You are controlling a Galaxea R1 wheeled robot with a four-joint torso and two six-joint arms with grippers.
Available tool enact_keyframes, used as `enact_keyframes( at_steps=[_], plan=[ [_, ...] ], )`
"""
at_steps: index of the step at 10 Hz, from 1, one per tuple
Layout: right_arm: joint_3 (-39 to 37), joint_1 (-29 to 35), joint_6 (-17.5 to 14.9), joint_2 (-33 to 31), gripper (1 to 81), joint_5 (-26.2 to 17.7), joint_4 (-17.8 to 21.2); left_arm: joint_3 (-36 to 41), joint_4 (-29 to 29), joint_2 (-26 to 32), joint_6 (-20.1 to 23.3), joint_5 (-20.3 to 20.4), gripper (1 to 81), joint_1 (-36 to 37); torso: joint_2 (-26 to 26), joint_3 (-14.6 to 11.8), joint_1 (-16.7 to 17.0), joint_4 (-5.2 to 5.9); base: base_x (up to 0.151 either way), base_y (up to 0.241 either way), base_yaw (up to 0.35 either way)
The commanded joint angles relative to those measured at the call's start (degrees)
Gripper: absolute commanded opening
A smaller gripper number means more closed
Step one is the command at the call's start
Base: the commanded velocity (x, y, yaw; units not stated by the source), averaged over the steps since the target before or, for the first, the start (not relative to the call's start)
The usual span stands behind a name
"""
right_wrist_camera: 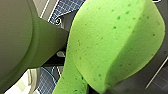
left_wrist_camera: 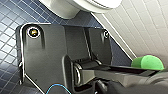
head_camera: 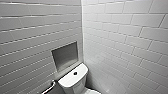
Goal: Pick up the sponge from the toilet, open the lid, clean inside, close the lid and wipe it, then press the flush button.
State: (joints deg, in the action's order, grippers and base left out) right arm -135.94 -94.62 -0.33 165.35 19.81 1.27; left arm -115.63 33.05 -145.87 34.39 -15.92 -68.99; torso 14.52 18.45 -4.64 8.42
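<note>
Sponge [right_wrist_camera: 110,45]: located directly ahead of the right pincer, close up, with blue floor tiles [right_wrist_camera: 66,6] beyond it. Right pincer state: cannot be determined. Left pincer state: cannot be determined. Flush button [head_camera: 75,73]: set in the tank top [head_camera: 66,81].

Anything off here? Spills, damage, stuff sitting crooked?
Nothing stands out. The tank top sits flat with the flush button in its middle. The wall tiles and niche look intact, and the dark floor tiles show no spill. The sponge, close to the right wrist camera, looks whole.
</note>
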Motion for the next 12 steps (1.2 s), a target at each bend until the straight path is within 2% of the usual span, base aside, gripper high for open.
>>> enact_keyframes(
  at_steps=[1, 2, 4, 6, 9, 11, 12],
  plan=[
    [-0.6, 0.8, 0.0, 1.1, 1.0, -3.0, -1.1, -7.8, 1.1, -5.2, 3.0, -2.8, 1.0, -0.1, 0.0, -5.5, 0.0, 0.0, 0.0, 0.0, 0.0],
    [-0.6, 0.9, 0.0, 1.1, 1.0, -3.0, -1.1, -10.9, 1.1, -7.1, 3.2, -2.7, 1.0, -0.8, 0.0, -12.5, 0.0, 0.0, 0.0, 0.0, 0.0],
    [-0.6, 1.2, 0.0, 1.1, 1.0, -3.1, -1.2, -15.8, 1.1, -10.0, 3.5, -2.7, 1.0, -2.2, 0.0, -5.7, 0.0, 0.0, 0.0, 0.0, 0.0],
    [-0.8, 1.7, 0.0, 1.6, 1.0, -3.2, -0.7, -21.0, 1.1, -12.6, 3.7, -2.1, 1.0, -3.7, 0.1, -7.4, 0.1, 0.0, 0.0, 0.0, 0.0],
    [-5.1, 2.2, -0.1, 4.0, 1.0, -3.4, -0.6, -29.0, 1.1, -17.3, 3.7, 4.7, 1.0, -7.8, 0.1, -7.6, 0.2, 0.0, 0.0, 0.0, 0.0],
    [-11.8, 2.7, 0.0, 6.3, 1.0, -6.9, -0.6, -33.9, 0.2, -21.0, 3.7, 10.5, 1.0, -10.9, 0.2, -7.7, 0.2, 0.0, 0.0, 0.0, 0.0],
    [-14.4, 3.0, 0.1, 7.3, 1.0, -8.1, -0.6, -35.4, -0.4, -22.4, 3.7, 11.2, 1.0, -11.8, 0.2, -7.7, 0.2, 0.0, 0.0, 0.0, 0.0]
  ],
)
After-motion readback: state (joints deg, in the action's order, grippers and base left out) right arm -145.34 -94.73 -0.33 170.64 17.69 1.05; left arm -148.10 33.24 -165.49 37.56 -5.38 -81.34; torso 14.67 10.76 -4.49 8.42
